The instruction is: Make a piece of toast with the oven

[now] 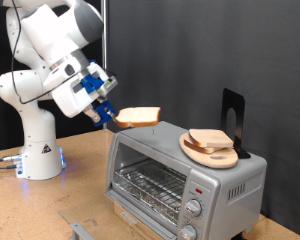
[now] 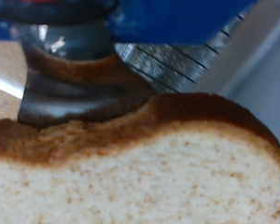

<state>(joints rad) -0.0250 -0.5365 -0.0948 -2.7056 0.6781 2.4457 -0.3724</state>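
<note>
Closest to the wrist camera, a piece of toast point(image 2: 149, 163) filled the lower frame, pale crumb edged with tan crust, with one dark finger point(image 2: 70, 89) pressed against its crust edge. In the exterior view, the white robot arm point(image 1: 45, 60) reached in from the exterior view's left, and its gripper point(image 1: 108, 113) had its jaws clenched on one edge of the slice, holding it roughly level in the air just above the top left corner of the oven point(image 1: 185, 175). The oven sat on a wooden table point(image 1: 50, 210), its door looking open over the wire rack point(image 1: 148, 185). On the oven's roof lay a round wooden plate point(image 1: 210, 152) with more bread on it. To do this step well, the slice probably needed to stay flat and firmly pinched, clear of the oven's top edge.
</note>
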